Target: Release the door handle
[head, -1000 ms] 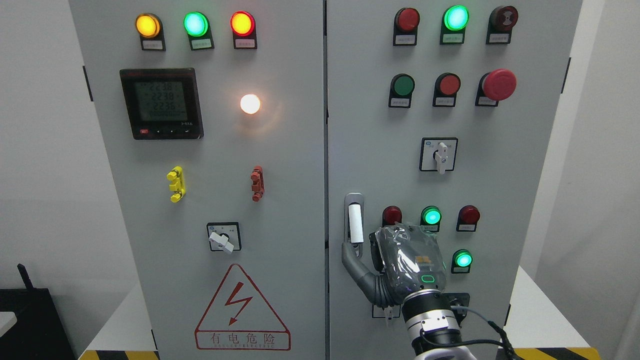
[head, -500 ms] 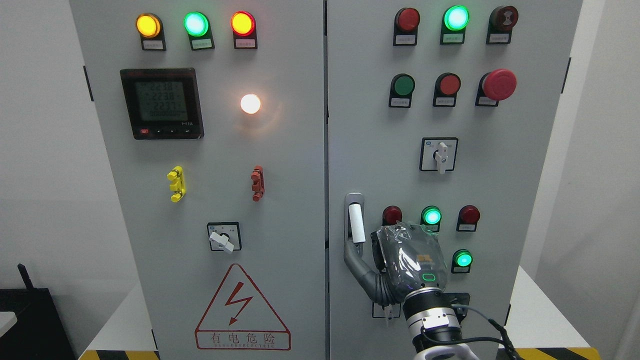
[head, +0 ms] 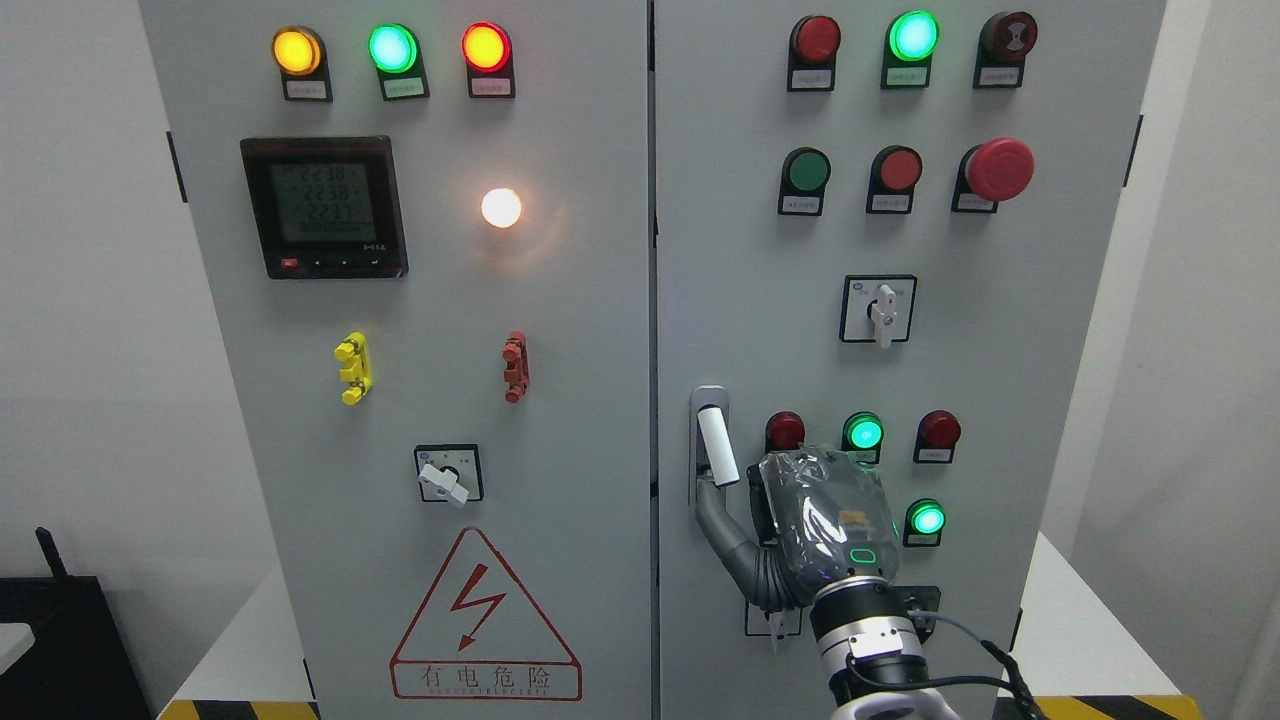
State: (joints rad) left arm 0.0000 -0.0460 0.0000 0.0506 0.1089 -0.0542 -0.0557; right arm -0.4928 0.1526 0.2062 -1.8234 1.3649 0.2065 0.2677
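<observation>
Head view, right hand (head: pixel 815 525) just right of door handle (head: pixel 716 447), thumb touching it

An industrial test room: a grey electrical control cabinet (head: pixel 560 350) with indicator lamps (head: pixel 392 47).

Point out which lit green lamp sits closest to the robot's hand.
The green lamp just right of the right hand; the other lit greens sit higher.

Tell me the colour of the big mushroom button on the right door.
The mushroom button is red, standing out from the grey right door; head view shows it best.
</observation>
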